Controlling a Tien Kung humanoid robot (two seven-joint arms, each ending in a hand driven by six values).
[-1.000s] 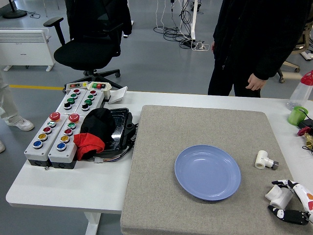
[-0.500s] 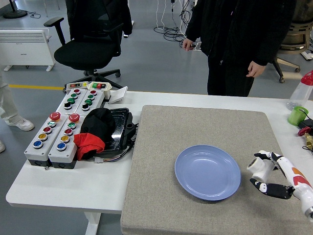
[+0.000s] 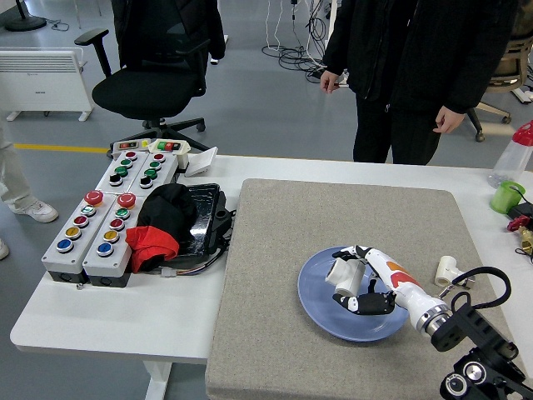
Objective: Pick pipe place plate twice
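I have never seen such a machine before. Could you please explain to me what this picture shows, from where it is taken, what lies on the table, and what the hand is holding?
The picture comes from a camera high on a humanoid robot, looking down over a white table. The black arm entering from the right ends in the robot's right hand, which has five fingers. It grasps a white pipe piece above a blue plate on a grey mat. A second white pipe piece lies on the mat, right of the plate. At the left are grey button boxes and a black and red cloth. A person in black stands at the far side, hands free. The left arm is out of view.
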